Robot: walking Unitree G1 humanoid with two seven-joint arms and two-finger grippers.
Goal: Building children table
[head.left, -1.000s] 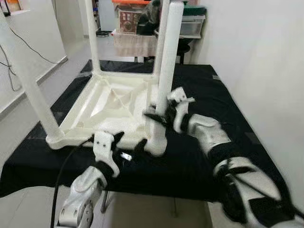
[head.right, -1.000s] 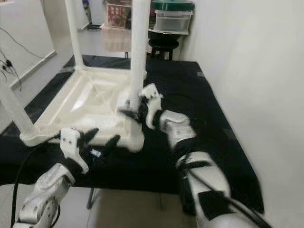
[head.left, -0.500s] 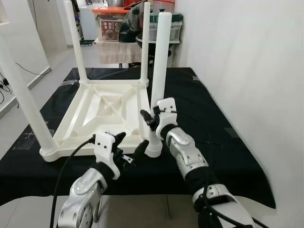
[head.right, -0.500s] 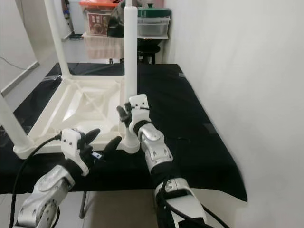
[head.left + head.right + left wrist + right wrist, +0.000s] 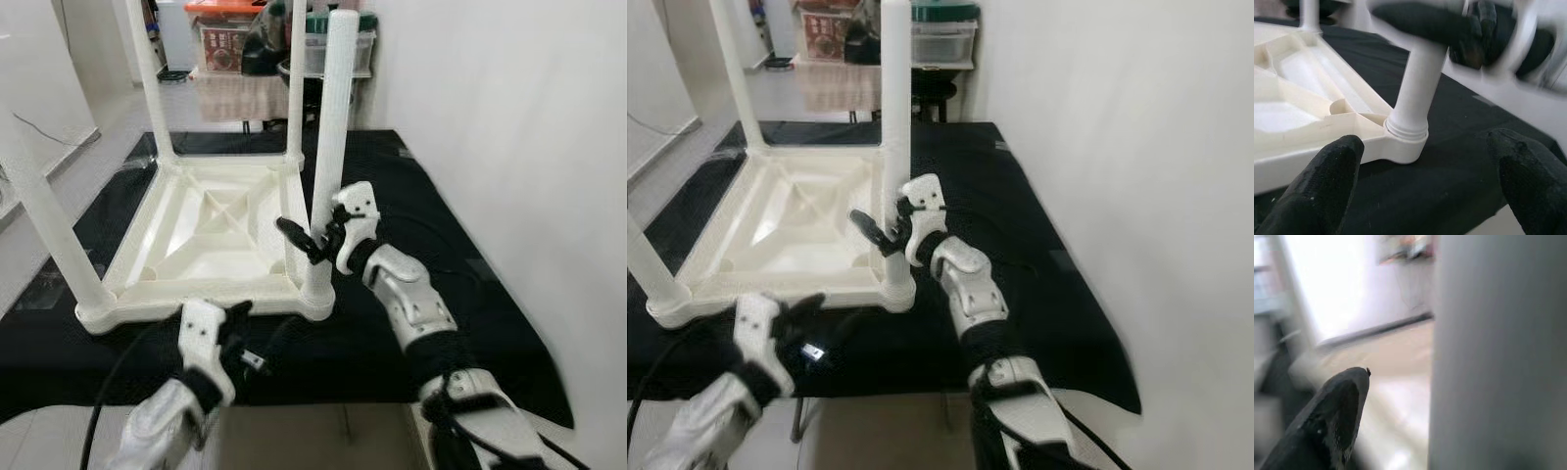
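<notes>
A white children's table [image 5: 211, 220] lies upside down on a black cloth [image 5: 460, 294], all its legs pointing up. My right gripper [image 5: 312, 238] is at the lower part of the near-right leg [image 5: 328, 147]. It is open and straddles the leg, with one black finger [image 5: 294, 238] reaching past the leg's left side. In the right wrist view that finger [image 5: 1327, 423] stands apart from the leg [image 5: 1498, 352]. My left gripper [image 5: 1425, 191] hangs open and holds nothing, low before the table's front edge, facing the leg's socket [image 5: 1406, 134].
A white wall [image 5: 529, 147] runs close along the right side. Storage boxes and a covered shelf [image 5: 240, 44] stand beyond the far end. A black cable [image 5: 103, 411] trails from my left arm. Open floor [image 5: 59, 127] lies to the left.
The camera has shifted. My left gripper has moved a little at about the same height, before the table's front edge. My right gripper stays at the near-right leg, its finger now reaching further past the leg.
</notes>
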